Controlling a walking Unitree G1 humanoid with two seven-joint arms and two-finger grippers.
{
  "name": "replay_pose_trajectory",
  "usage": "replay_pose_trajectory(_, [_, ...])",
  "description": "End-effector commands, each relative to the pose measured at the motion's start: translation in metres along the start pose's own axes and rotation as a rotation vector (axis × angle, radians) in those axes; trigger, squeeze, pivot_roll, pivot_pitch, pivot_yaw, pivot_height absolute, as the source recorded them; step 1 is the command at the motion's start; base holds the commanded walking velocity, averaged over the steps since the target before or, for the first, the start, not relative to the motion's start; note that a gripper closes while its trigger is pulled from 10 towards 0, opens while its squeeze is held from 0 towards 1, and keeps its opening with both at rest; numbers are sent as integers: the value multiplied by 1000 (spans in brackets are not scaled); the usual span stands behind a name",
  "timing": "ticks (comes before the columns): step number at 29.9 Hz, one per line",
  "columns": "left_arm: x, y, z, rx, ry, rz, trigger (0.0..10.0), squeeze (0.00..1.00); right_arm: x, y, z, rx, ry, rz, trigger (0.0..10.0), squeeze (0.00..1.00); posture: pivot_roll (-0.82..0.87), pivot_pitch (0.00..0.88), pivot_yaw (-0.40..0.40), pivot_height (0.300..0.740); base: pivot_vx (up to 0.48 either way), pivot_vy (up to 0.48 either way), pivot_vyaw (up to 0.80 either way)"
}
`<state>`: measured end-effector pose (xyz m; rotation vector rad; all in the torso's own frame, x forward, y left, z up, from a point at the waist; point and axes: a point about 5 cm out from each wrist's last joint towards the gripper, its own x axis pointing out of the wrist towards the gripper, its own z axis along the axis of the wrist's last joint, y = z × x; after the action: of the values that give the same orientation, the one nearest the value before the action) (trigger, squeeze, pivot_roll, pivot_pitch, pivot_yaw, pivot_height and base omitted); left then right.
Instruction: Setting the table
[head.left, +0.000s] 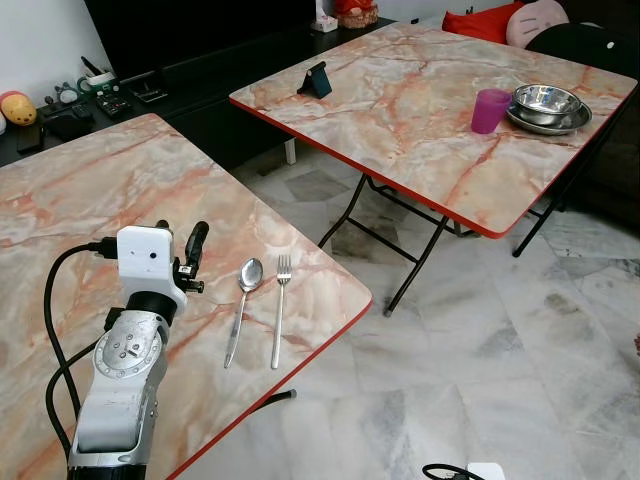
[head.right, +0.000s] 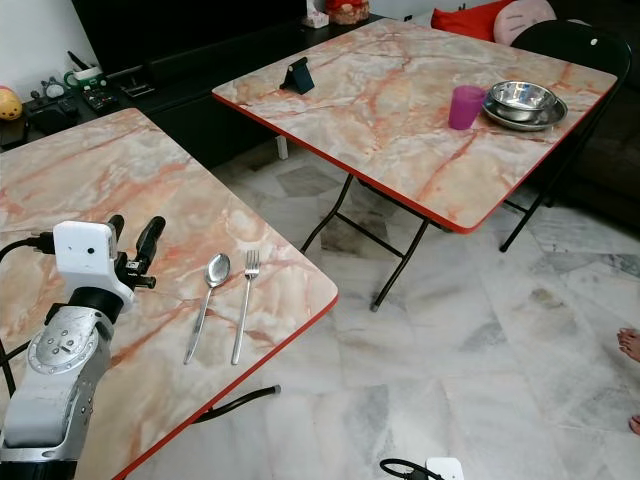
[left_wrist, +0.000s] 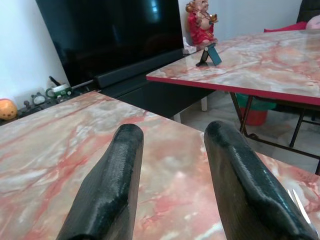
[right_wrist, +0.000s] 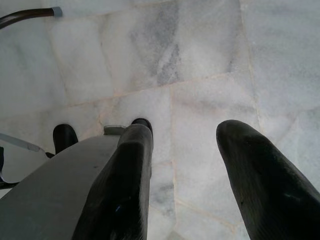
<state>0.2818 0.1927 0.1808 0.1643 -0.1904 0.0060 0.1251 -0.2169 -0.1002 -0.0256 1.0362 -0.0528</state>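
A metal spoon (head.left: 245, 290) and a fork (head.left: 280, 300) lie side by side near the front right corner of the near marble table (head.left: 100, 190). My left gripper (head.left: 180, 235) hovers over this table just left of the spoon, open and empty; in the left wrist view its fingers (left_wrist: 115, 170) stand apart above the tabletop. On the far table (head.left: 400, 110) stand a purple cup (head.left: 489, 110) and stacked steel bowls (head.left: 547, 105). My right gripper (right_wrist: 187, 130) hangs open over the tiled floor.
A blue phone stand (head.left: 317, 80) sits on the far table's left side. A dark TV console (head.left: 150, 85) with small items runs behind both tables. Tiled floor (head.left: 480, 330) lies between and right of the tables. A cable is on my right gripper.
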Motion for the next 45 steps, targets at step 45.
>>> replay_pose_trajectory(45, [-48, -5, -19, 104, 337, -19, 10000, 0, 0, 1, -1, -10, 5, 9, 10000, 0, 26, 0, 45, 732, 7, 0, -191])
